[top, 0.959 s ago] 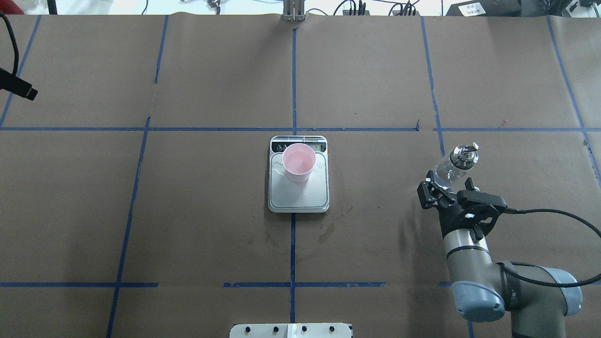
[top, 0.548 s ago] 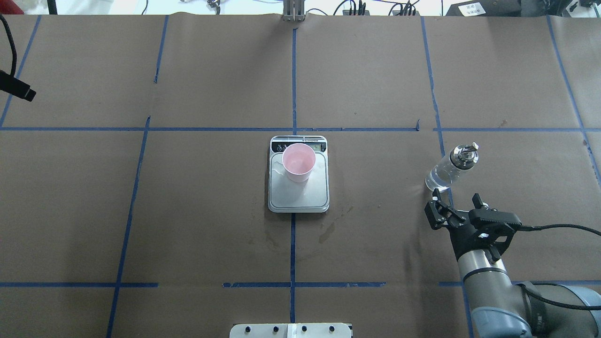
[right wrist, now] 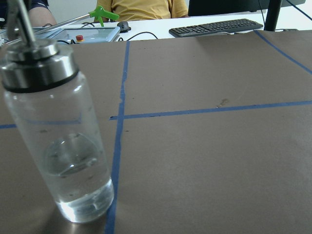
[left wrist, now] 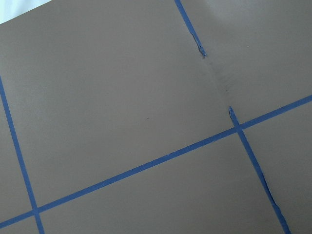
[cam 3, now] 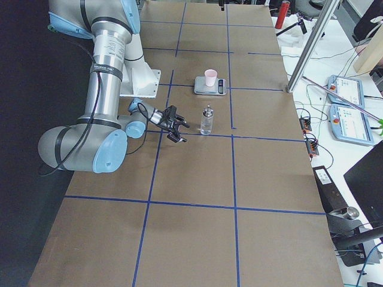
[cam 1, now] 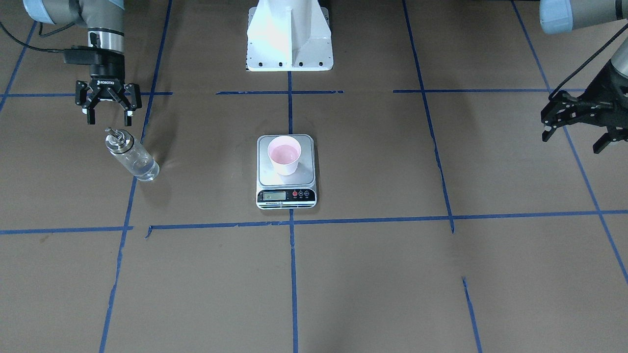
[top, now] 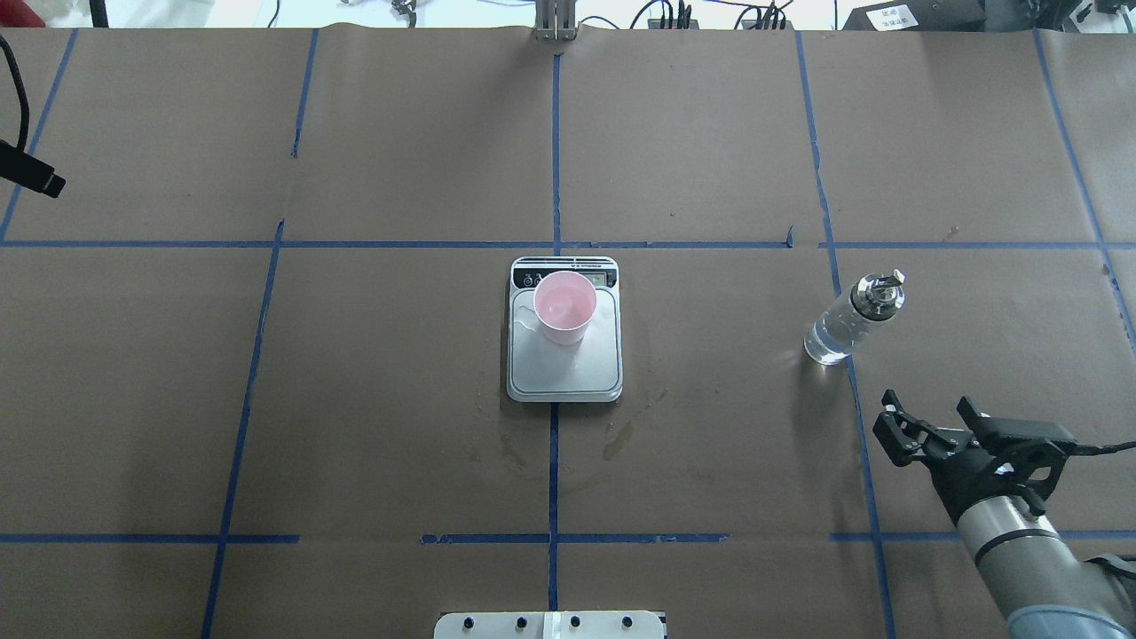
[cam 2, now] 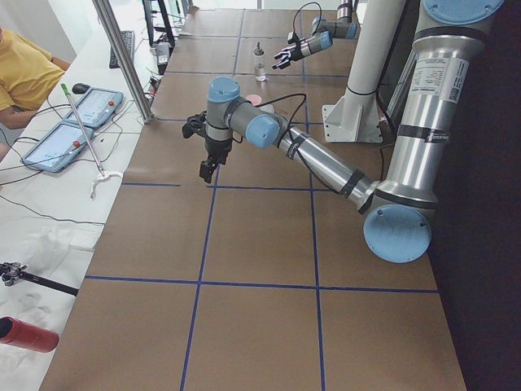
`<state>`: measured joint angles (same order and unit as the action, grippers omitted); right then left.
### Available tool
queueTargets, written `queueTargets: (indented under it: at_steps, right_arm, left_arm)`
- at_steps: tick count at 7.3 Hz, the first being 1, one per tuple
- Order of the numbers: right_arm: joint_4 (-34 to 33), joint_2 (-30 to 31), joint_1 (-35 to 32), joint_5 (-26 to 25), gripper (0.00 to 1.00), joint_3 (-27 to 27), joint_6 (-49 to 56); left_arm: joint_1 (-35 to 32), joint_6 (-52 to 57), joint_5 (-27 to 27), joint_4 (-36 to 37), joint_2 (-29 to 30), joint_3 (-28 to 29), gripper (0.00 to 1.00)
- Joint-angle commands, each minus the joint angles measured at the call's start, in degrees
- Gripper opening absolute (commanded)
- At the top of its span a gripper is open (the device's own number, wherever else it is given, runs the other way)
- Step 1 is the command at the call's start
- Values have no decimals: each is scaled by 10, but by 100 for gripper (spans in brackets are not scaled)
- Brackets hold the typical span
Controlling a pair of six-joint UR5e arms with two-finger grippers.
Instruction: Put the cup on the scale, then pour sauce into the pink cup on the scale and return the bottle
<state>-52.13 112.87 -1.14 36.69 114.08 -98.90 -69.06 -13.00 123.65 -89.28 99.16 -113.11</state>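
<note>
The pink cup stands upright on the far part of the steel scale at the table's middle; both also show in the front view, cup on scale. The glass bottle stands upright and free on the table to the right, with a little clear sauce in its bottom. My right gripper is open and empty, a short way behind the bottle on the robot's side. My left gripper is open and empty, raised far to the left.
Damp stains mark the brown paper just in front of the scale. The white robot base stands at the near edge. Operators' tablets and a keyboard lie beyond the far edge. Blue tape lines cross the table.
My right gripper has drawn back from around the bottle's base toward the robot and to the right, open. The bottle stays standing where it was. Cup and scale have not moved.
</note>
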Motion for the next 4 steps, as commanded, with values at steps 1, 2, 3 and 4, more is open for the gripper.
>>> queueTargets:
  at_steps: [1, 2, 3, 4]
  right_arm:
    - [66, 37, -3, 33, 100, -5, 19]
    - [102, 41, -10, 57, 100, -11, 61]
    - [149, 42, -47, 97, 100, -16, 114]
    - [156, 41, -96, 151, 100, -19, 147]
  left_arm:
    - [1, 1, 0, 0, 1, 3, 100]
    - [1, 4, 0, -2, 0, 5, 100]
    - [1, 3, 0, -2, 0, 4, 100]
    - [0, 5, 0, -2, -1, 3, 100]
